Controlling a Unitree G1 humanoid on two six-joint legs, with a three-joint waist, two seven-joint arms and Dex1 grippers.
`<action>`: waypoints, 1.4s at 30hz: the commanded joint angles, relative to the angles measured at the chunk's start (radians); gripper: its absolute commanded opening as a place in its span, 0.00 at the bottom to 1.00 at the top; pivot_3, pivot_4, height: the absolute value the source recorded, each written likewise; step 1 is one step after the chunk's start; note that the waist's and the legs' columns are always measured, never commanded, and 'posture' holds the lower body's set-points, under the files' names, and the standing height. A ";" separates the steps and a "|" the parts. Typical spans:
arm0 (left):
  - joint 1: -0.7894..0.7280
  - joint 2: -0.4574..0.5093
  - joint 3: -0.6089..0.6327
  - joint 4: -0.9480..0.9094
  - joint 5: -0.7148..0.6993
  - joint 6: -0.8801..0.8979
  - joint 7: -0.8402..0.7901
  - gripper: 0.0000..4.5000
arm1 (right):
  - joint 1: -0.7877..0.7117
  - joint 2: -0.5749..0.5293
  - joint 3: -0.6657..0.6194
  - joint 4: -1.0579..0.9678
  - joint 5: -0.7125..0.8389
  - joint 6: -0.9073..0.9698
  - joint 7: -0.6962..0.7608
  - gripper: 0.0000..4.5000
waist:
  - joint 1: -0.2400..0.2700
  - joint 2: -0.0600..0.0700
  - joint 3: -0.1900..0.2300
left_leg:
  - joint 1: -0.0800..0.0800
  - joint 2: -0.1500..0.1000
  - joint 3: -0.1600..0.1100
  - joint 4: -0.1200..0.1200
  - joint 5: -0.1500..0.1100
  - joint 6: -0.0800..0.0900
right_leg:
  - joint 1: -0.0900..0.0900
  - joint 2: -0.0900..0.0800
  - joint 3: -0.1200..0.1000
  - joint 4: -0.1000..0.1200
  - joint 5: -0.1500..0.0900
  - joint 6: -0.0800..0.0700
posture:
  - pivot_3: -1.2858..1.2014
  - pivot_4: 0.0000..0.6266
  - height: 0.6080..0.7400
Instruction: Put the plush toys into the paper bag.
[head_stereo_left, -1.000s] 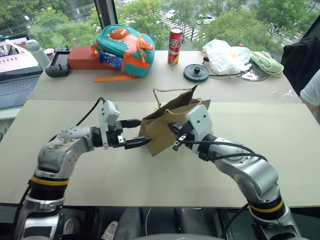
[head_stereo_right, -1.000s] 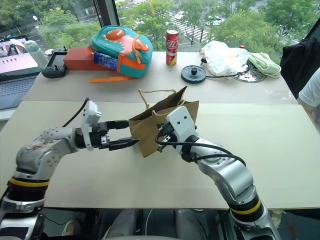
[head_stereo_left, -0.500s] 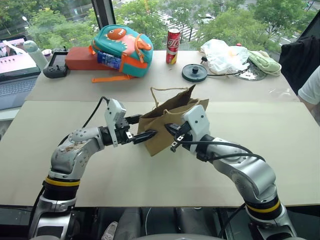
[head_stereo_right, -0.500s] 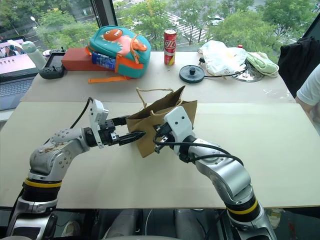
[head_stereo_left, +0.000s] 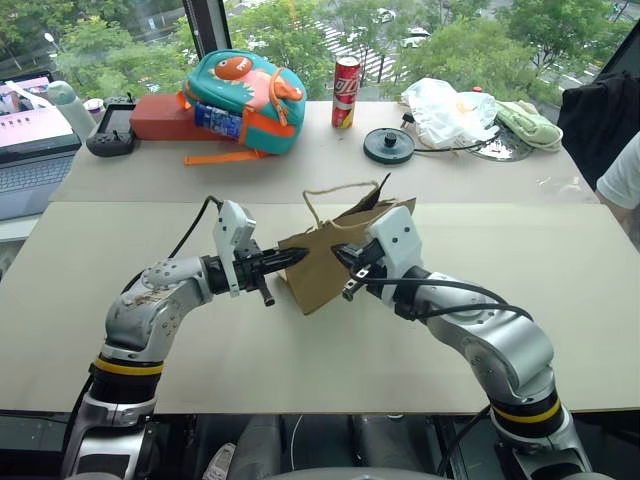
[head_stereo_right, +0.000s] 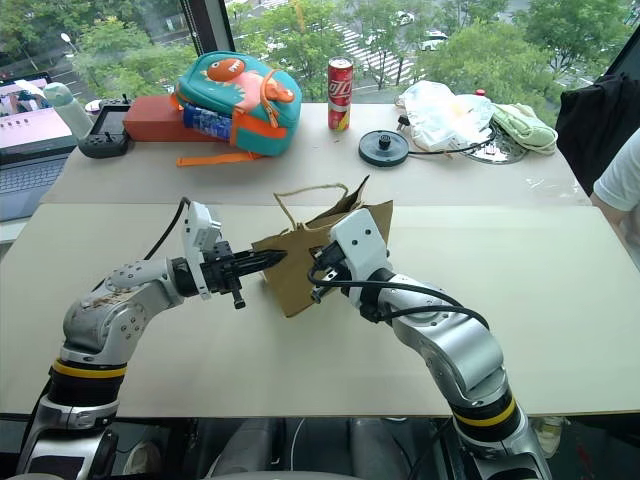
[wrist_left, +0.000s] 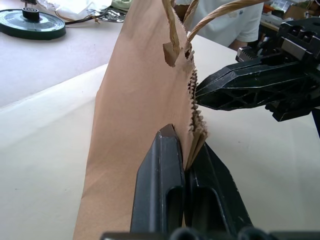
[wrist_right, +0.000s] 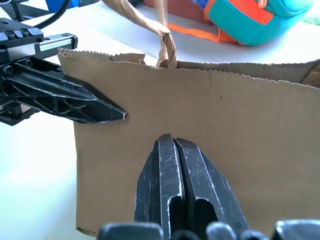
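Since a second ago, left pincer (head_stereo_left: 292, 258) is clamping shut on the paper bag (head_stereo_left: 335, 262) rim; right pincer (head_stereo_left: 345, 262) is shut against its wall, seemingly. Bag is standing on counter (head_stereo_left: 560, 300): light, crushable, tearing easily; grip beside handles. Backpack (head_stereo_left: 245, 88), can (head_stereo_left: 346, 78) standing well behind, obstructing nothing.

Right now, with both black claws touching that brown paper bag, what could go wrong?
The left gripper pinches the plain brown kraft paper bag right at its serrated top edge, so a hard pull might tear the paper. The right gripper is shut on nothing, resting against the bag's flat wall, and pushing unevenly could crumple rather than open it. The thin tan cord handle could snag a finger.
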 joint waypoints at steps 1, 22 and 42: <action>-0.037 -0.018 -0.003 0.026 0.022 -0.029 0.019 0.01 | -0.023 -0.011 -0.077 -0.105 0.066 0.043 0.035 0.00 | 0.001 0.000 0.000 | 0.000 0.000 0.000 0.000 0.000 0.000 | 0.000 0.000 0.000 0.000 0.000 0.000 | 0.52 0.24 0.99; -0.074 0.242 0.078 0.016 -0.052 -0.176 -0.447 0.01 | 0.267 -0.438 -0.718 -0.017 0.454 -0.096 0.559 0.00 | 0.000 0.000 0.000 | 0.003 0.001 0.001 0.000 0.000 0.000 | 0.002 0.001 0.001 0.000 -0.003 0.004 | 0.52 0.24 0.99; 0.083 0.276 0.012 0.089 0.091 -0.510 -0.628 0.01 | 0.270 -0.507 -0.698 0.043 0.495 -0.135 0.617 0.00 | 0.004 0.000 0.000 | 0.002 0.001 0.002 0.000 0.000 0.000 | 0.002 0.000 0.001 -0.002 -0.002 0.003 | 0.52 0.24 0.99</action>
